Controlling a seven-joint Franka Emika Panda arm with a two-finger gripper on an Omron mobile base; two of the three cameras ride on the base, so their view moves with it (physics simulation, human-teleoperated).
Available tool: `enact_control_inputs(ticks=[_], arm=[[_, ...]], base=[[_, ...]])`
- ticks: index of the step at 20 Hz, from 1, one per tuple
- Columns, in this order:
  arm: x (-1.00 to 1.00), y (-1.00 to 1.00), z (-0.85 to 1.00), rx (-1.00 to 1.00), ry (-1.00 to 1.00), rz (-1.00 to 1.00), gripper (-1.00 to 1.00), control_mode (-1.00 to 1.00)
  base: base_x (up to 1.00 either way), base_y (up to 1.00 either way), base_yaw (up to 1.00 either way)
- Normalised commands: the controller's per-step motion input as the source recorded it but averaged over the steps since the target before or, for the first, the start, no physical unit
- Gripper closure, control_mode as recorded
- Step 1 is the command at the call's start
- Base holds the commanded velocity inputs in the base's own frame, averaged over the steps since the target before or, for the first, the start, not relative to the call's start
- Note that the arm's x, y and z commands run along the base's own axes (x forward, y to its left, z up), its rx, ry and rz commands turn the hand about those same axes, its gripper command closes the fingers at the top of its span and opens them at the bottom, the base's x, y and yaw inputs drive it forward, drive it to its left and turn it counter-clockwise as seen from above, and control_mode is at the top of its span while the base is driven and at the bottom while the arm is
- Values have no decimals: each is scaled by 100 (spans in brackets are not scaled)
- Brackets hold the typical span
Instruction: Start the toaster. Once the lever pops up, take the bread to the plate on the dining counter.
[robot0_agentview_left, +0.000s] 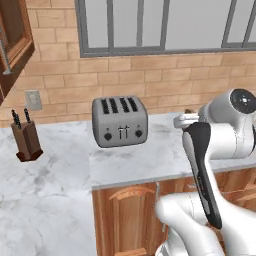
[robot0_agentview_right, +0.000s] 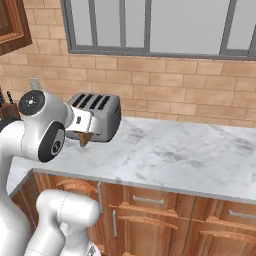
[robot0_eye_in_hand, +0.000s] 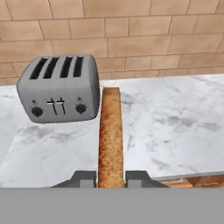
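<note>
The gripper (robot0_eye_in_hand: 111, 178) is pinching the bread (robot0_eye_in_hand: 110, 140) edge-on between its closed fingers, holding it in the air above the marble counter (robot0_eye_in_hand: 175, 122), just right of the toaster (robot0_eye_in_hand: 59, 87). The slice is showing as a thin, tan-brown strip with a grainy toasted face and darker crust along its edges.

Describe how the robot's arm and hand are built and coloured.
The arm is made of rounded, glossy white segments with dark joints: a black elongated panel runs along one link, and round dark-grey caps close the joint ends. No cables show. The hand ends in two small, dark grey, blocky fingers.
</note>
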Motion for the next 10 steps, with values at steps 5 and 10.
enact_control_inputs(ticks=[5, 10], arm=[[0, 0, 0, 0, 0, 0, 100, 100], [0, 0, 0, 0, 0, 0, 100, 100]], base=[[-100, -100, -9], [-80, -80, -53]])
